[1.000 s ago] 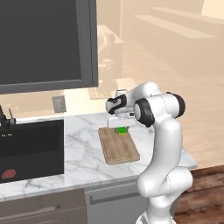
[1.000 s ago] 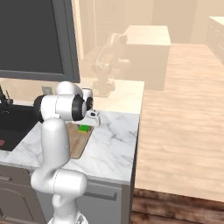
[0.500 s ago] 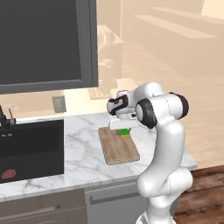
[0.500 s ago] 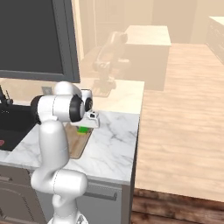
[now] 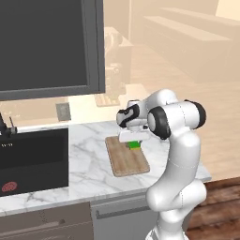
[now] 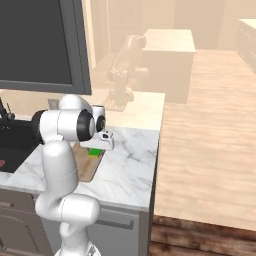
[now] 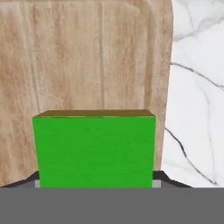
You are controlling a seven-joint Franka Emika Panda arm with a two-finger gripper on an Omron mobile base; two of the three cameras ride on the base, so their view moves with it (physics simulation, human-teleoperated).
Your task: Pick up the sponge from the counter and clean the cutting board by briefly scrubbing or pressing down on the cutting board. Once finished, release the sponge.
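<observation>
One sponge (image 7: 93, 148) sits clamped in the gripper (image 7: 93, 186) over the cutting board (image 7: 87, 57) near its counter-side edge; press squarely, staying inboard.

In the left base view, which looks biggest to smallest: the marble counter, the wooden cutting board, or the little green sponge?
1. The counter, the widest.
2. The cutting board, covering a small part of it.
3. The sponge, just a green sliver under the gripper, partly hidden, so it looks smaller still.

arm: mine, bent forward, wrist pointing down
gripper (image 5: 134, 142): my jaws clamped, block between them
</observation>
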